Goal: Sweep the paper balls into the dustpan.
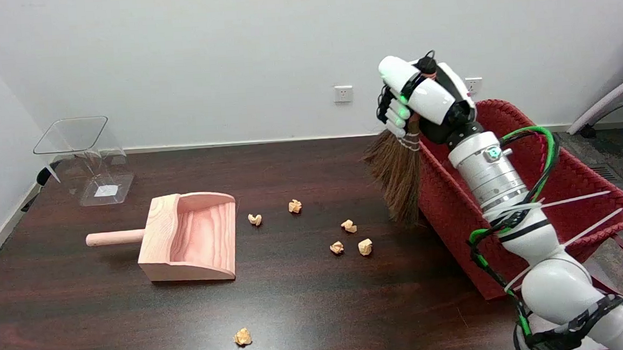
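Broom [398,183] handle hidden inside right hand [420,98]. Red woven basket [571,180] partly hidden behind right arm. Office chair [610,103] cut off at right edge. Desk [308,299] cropped at bottom edge.

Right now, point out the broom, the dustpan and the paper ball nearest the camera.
broom [398,183]: head view, middle of its bristles.
dustpan [196,239]: head view, inner floor of the scoop.
paper ball [242,337]: head view, its centre.
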Motion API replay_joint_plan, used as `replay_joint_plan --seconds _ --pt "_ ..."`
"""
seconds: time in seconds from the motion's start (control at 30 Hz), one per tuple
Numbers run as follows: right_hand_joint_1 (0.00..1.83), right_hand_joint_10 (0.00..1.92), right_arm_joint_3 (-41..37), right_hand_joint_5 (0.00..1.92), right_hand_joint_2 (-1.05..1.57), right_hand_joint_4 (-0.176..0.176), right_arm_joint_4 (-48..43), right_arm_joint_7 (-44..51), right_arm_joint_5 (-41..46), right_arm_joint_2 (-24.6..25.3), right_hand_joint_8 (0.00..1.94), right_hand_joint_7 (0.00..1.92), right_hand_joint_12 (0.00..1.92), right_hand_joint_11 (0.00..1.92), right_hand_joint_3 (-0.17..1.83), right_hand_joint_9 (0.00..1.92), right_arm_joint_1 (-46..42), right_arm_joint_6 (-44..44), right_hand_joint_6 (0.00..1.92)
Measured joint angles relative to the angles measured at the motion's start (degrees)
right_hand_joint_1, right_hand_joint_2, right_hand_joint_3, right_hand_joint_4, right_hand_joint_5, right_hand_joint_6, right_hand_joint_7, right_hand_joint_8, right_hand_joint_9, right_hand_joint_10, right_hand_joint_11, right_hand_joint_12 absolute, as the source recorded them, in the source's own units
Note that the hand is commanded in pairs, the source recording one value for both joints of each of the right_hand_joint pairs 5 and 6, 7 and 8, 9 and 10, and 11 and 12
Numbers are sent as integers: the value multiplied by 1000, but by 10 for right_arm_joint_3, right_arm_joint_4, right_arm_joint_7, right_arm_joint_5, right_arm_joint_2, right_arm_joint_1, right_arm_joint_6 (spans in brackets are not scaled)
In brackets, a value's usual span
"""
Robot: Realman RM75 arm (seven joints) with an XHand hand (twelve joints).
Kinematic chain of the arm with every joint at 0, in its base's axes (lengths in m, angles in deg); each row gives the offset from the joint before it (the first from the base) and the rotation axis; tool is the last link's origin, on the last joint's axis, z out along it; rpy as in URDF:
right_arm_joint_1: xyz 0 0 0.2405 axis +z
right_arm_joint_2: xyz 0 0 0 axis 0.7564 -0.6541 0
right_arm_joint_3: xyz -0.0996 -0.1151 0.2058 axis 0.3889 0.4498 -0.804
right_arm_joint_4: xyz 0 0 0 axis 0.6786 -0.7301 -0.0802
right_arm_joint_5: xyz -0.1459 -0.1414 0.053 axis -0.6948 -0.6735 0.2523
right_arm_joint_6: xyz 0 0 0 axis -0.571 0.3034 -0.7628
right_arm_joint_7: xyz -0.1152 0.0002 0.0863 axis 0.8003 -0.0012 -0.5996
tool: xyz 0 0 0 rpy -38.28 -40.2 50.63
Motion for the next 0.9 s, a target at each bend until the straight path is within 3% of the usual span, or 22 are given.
replay_joint_plan --seconds 0.47,0.9 --pt "958 1920 23 1920 1571 0 2 112 -1 35 1920 1920 1920 1920 1032 1920 -3 -14 1920" --pt "958 1920 44 1920 1571 0 6 258 0 107 1920 1920 1920 1920 944 1920 -9 -17 1920"
